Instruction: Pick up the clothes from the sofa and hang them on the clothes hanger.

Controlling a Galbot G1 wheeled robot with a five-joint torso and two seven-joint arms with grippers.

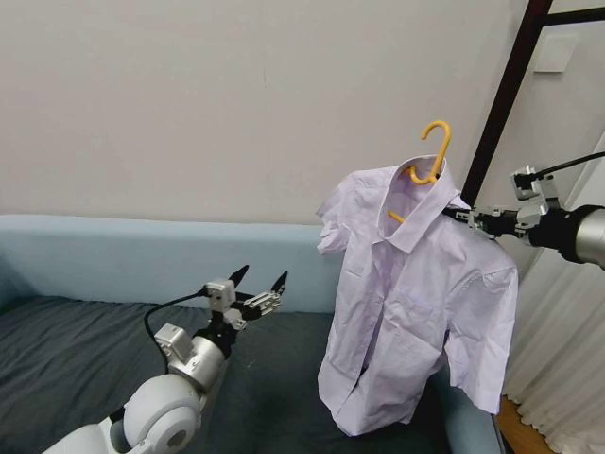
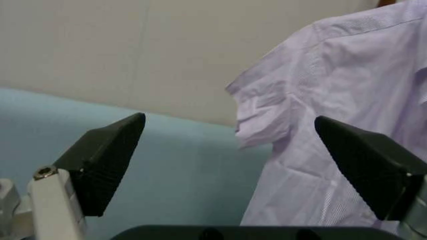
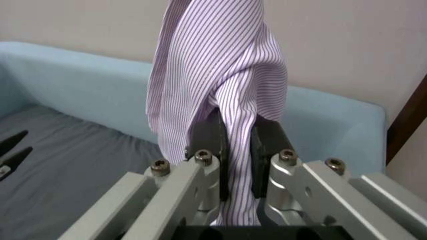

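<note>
Space around the shirt (image 1: 416, 293) was decent on one side and tight on the other. It hung in mid-air on a yellow hanger (image 1: 433, 151) over the right end of the sofa (image 1: 113, 255), with its hem down near the dark grey seat (image 1: 76, 359) and the sofa's right edge. To its left was just bare wall (image 1: 189, 104) and the light-blue backrest, so plenty of open room there. On its right a dark post (image 1: 506, 95) ran up at a slant just beside the hanger's hook, and a pale curtain (image 1: 567, 369) hung near the shirt's right sleeve, so that side was cramped. The right gripper (image 1: 465, 216) came in from the right edge at shoulder height and was clamped onto the shirt at the shoulder. In the right wrist view its black pads (image 3: 208, 145) were squeezed together on a fold of the striped cloth, with fabric bunched above and trailing below them. The left gripper (image 1: 264, 274) was held high over the seat, well apart from the shirt and to its left, pointing up and towards it. Its fingers (image 2: 107, 160) were spread wide with nothing between them, and the left wrist view looked through that gap at the shirt's short sleeve and the backrest behind.
</note>
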